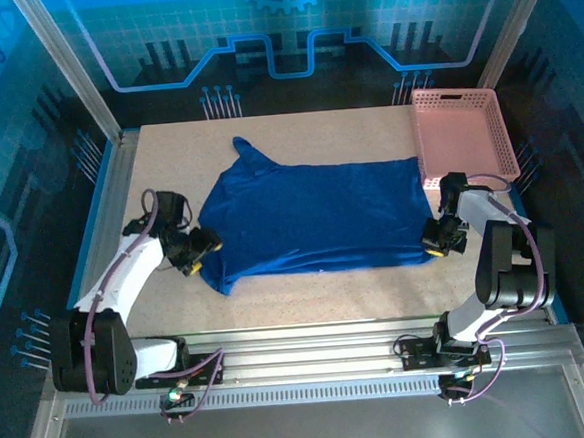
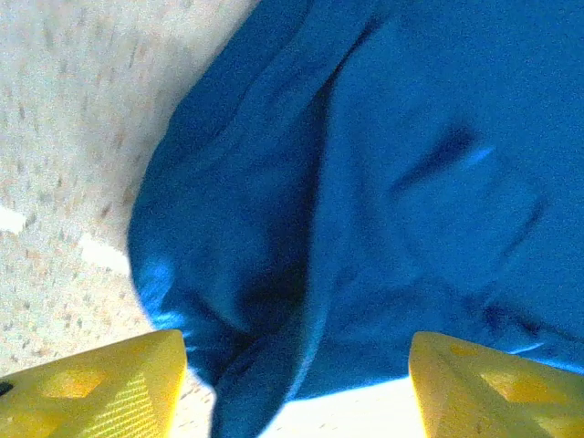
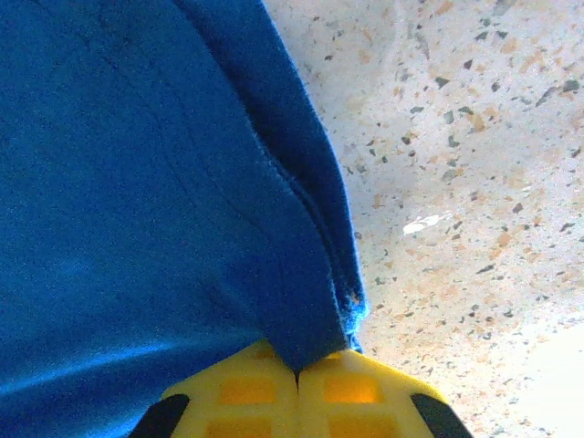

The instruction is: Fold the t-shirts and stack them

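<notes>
Left arm (image 1: pixel 126 276) and right arm (image 1: pixel 500 260) alike — white shells on the long links, black housings at joints and bases. Greyish-purple cables (image 1: pixel 147 204) looped from base to wrist. Left end effector (image 1: pixel 203 256) and right end effector (image 1: pixel 435 241) black-bodied, tipped with yellow, lattice-pocketed fingertips (image 2: pixel 91 388).

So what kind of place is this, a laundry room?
More likely a robot lab or demo booth: two robot arms are bolted to a metal-framed table, blue circuit-pattern panels wall it in, and one blue t-shirt lies spread out.
</notes>
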Robot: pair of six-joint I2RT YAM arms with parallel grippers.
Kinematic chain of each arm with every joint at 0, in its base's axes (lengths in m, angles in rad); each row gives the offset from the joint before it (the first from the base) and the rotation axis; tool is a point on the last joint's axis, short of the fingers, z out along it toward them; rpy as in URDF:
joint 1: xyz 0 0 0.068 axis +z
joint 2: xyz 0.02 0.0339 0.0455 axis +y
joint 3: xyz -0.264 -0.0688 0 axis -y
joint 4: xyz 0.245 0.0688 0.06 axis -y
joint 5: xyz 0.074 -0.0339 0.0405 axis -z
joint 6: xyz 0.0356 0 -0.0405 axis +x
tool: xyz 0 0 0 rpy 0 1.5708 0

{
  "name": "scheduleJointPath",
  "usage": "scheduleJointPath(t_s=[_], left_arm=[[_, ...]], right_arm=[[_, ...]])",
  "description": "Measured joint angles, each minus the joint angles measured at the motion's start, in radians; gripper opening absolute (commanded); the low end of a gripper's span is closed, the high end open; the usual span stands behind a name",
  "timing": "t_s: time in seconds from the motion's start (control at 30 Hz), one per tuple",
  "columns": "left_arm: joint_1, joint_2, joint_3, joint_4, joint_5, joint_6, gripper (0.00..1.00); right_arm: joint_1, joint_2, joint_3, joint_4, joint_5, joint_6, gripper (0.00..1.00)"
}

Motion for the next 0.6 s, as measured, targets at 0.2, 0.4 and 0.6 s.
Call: scheduleJointPath(t_s=[0.2, 0.4, 0.6], left_arm=[[0.000, 0.214, 0.166, 0.052, -0.032, 0.063, 0.55], [0.000, 0.386, 0.210, 0.094, -0.032, 0.095, 0.49], [0.000, 0.462, 0.256, 0.106, -0.032, 0.102, 0.44]], right_arm=[[-0.001, 0.016, 0.000, 0.005, -0.003, -0.001, 0.00], [-0.001, 0.026, 0.000, 0.007, -0.003, -0.004, 0.00], [-0.001, 0.026, 0.001, 0.007, -0.003, -0.004, 0.00]])
